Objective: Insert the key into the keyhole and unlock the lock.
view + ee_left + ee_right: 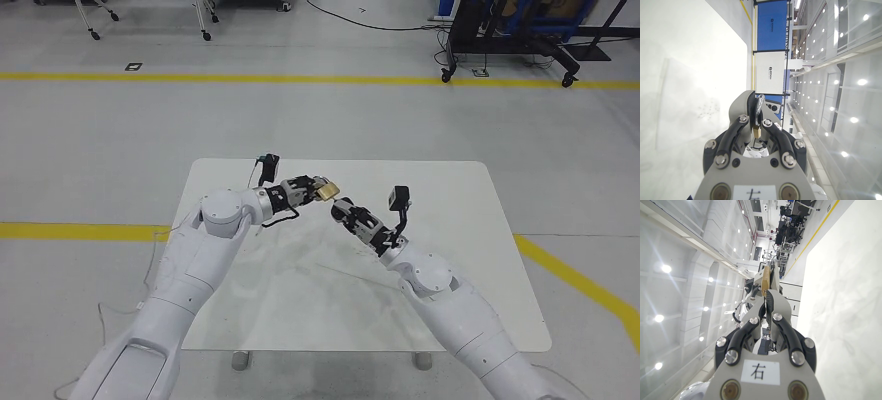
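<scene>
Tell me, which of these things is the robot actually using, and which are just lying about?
In use:
- brass lock, held in the left gripper
- key, held in the right gripper, tip at the lock

Just about:
- white table
- black wheeled frame on the floor behind
- yellow line on the floor

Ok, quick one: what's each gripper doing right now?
The left gripper is closed on the padlock.
The right gripper is closed on the key.
</scene>
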`<state>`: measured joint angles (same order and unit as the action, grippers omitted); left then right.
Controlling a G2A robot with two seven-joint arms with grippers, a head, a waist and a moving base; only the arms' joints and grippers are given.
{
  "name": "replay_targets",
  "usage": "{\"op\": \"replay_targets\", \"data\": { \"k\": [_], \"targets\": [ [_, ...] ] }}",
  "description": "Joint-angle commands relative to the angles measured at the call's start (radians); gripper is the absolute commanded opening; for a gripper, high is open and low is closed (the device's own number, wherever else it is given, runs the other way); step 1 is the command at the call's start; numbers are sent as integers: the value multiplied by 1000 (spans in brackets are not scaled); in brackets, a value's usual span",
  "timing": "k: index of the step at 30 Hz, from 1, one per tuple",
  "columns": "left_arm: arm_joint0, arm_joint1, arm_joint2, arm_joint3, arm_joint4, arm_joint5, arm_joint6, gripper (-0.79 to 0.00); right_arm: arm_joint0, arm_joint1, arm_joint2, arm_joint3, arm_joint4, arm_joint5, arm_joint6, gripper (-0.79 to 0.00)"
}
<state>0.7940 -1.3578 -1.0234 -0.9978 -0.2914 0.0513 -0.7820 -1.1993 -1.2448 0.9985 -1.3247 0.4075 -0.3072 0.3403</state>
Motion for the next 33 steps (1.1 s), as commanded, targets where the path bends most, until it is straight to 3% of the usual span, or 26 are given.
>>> {"op": "replay_targets", "data": {
  "k": [1, 11, 19, 21, 22, 23, 29, 33],
  "targets": [
    [1, 0, 4, -4, 13, -2, 3, -785, -1, -1, 2, -1, -8, 5, -1, -785],
    [11, -3, 33, -29, 85, -4, 39, -785, -6, -6, 20, -1, -47, 41, -20, -785],
    [5, -5, 20, -12, 41, 14, 16, -785, -12, -11, 27, -16, -63, 43, -19, -779],
    [3, -6, 17, -6, 29, 18, 11, -785, -14, -12, 30, -17, -65, 42, -19, -526],
    [2, -7, 17, -3, 25, 22, 8, -785, -15, -13, 31, -19, -66, 40, -18, -434],
    [0, -7, 17, 1, 22, 25, 6, -785, -16, -13, 33, -19, -68, 39, -18, -397],
    [-9, -11, 16, 19, 5, 37, 6, -785, -25, -15, 45, -28, -73, 33, -19, -443],
    [-13, -11, 12, 26, 1, 35, 8, -785, -34, -16, 54, -36, -76, 33, -15, -422]
  ]
}}
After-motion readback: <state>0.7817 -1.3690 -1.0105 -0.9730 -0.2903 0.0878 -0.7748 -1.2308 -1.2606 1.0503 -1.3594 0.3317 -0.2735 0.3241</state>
